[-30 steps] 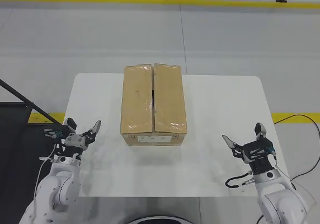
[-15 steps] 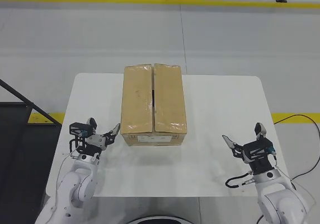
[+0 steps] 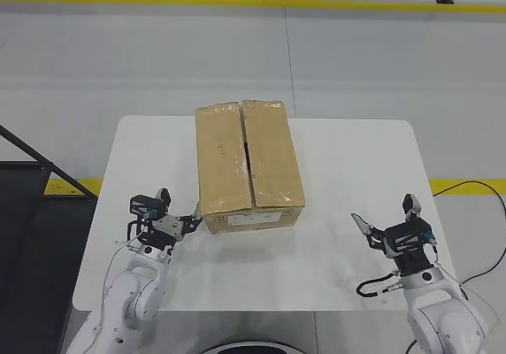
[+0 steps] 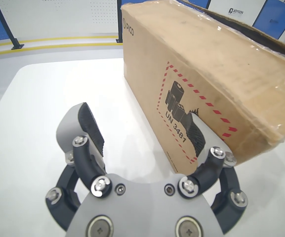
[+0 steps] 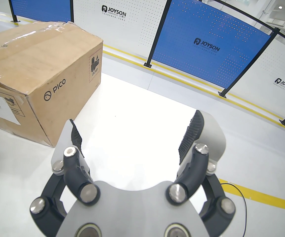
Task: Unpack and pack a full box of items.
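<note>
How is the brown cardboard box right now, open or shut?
Shut. The brown cardboard box has both top flaps folded flat, meeting along a middle seam.

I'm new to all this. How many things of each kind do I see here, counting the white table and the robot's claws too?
cardboard box: 1
white table: 1
end effectors: 2, the left end effector and the right end effector
Total: 4
</note>
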